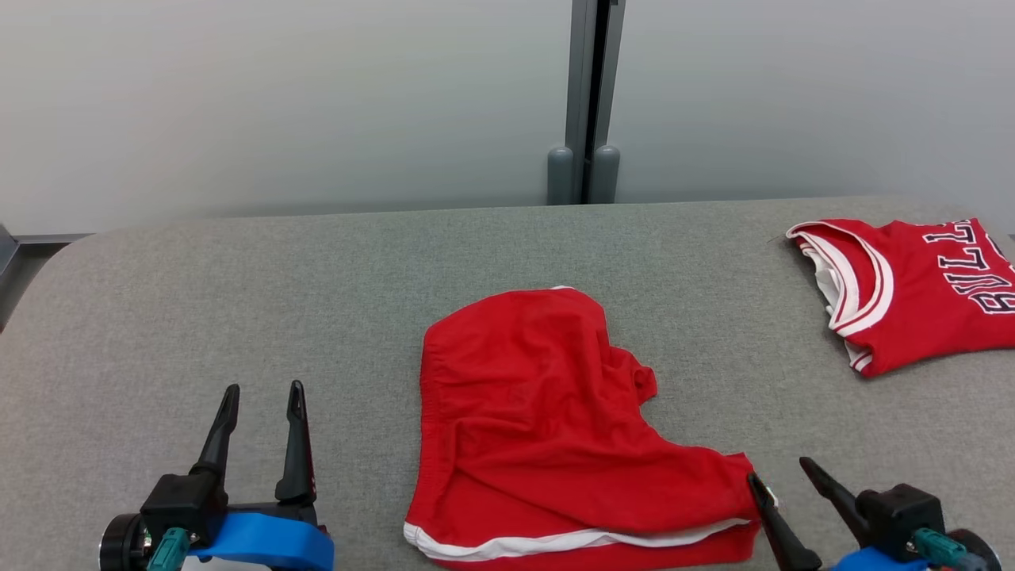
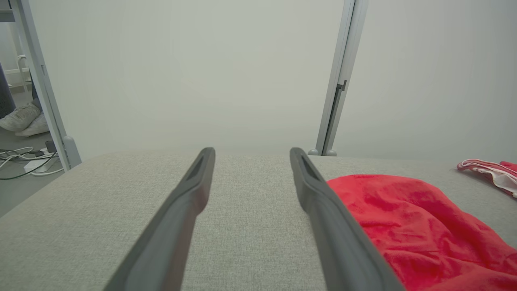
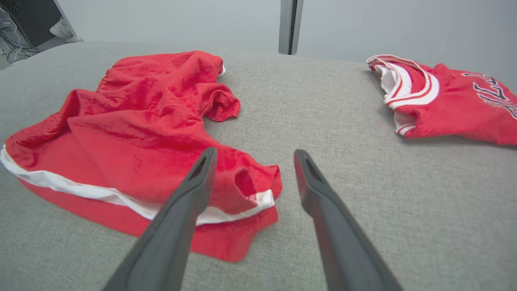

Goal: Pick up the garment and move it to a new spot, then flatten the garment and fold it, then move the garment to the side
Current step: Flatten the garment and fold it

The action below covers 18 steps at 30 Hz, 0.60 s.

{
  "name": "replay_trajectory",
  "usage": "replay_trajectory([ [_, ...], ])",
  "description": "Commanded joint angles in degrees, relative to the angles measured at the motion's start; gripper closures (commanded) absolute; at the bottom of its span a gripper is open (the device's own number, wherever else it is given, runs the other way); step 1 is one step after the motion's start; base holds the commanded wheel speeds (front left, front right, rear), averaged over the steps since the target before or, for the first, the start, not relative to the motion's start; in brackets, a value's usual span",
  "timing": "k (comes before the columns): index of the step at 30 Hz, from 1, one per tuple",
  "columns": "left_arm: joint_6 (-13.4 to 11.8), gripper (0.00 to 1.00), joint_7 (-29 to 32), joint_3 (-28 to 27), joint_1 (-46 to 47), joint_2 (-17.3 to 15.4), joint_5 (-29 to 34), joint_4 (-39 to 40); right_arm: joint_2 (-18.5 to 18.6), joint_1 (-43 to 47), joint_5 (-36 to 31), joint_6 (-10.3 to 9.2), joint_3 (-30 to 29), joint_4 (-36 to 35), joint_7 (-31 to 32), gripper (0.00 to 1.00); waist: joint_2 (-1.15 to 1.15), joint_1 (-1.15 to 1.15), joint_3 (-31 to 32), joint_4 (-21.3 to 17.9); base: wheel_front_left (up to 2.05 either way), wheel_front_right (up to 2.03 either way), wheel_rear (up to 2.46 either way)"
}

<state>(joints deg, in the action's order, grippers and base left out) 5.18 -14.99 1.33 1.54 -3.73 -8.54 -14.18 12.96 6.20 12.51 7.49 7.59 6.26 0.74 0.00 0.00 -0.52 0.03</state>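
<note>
Nearest the lens, the right end effector (image 3: 255, 152) had its two dark fingers spread wide with nothing gripped between them. One finger lay over the white-trimmed hem corner of the red shorts (image 3: 133, 133), and the other stood over bare grey counter (image 3: 343, 133). In the head view it sat at the lower right (image 1: 779, 469), its tips just at that same near-right corner of the hem, a likely point for pulling the cloth straight.

The left end effector (image 1: 263, 387) was equally wide open and empty at the lower left. It pointed across the counter with the shorts just off to its right, so it looked parked rather than working.

The shorts (image 1: 523, 412) lay in the middle of the counter, near the front edge. They were rumpled, with a bunched fold sticking out on the right and the waistband side running along the left. By the look of them they had been set down but not yet flattened, so smoothing and folding were probably still to do.

Well apart, at the far right, a folded red jersey (image 1: 920, 293) with dark lettering lay by itself, perhaps marking the side where finished pieces go.
</note>
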Motion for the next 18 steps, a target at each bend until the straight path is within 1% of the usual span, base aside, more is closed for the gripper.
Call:
replay_trajectory([
  [1,0.3,0.0,-0.3,-0.1,0.3,0.0,0.3,0.0,0.3,0.1,-0.7,0.01,-0.3,-1.3,0.6,0.0,0.0,0.0,-0.1,0.1,0.0,0.0,0.0],
  [5,0.4,0.0,-0.3,-0.4,0.9,0.1,0.5,-0.1,1.7,-2.8,-1.3,0.01,-1.1,-4.7,2.4,0.0,0.0,0.0,-0.4,0.5,0.0,0.0,0.0],
  [8,0.5,0.0,-0.3,-0.5,1.2,0.1,0.7,-0.1,3.1,-5.3,-1.0,0.01,-1.0,-5.0,3.4,0.0,0.0,0.0,-0.9,0.9,0.0,0.0,0.0],
  [13,0.8,0.0,-0.3,-0.3,2.0,0.2,0.9,-0.1,5.3,-8.9,-0.2,0.0,-0.1,-1.9,6.5,0.0,0.0,0.0,-1.7,2.0,0.0,0.0,0.0],
  [18,0.9,0.0,-0.3,-0.4,2.6,0.3,1.0,-0.3,6.5,-10.4,2.2,0.01,2.2,3.6,10.2,0.0,0.0,0.0,-2.7,3.2,0.0,0.0,0.0],
])
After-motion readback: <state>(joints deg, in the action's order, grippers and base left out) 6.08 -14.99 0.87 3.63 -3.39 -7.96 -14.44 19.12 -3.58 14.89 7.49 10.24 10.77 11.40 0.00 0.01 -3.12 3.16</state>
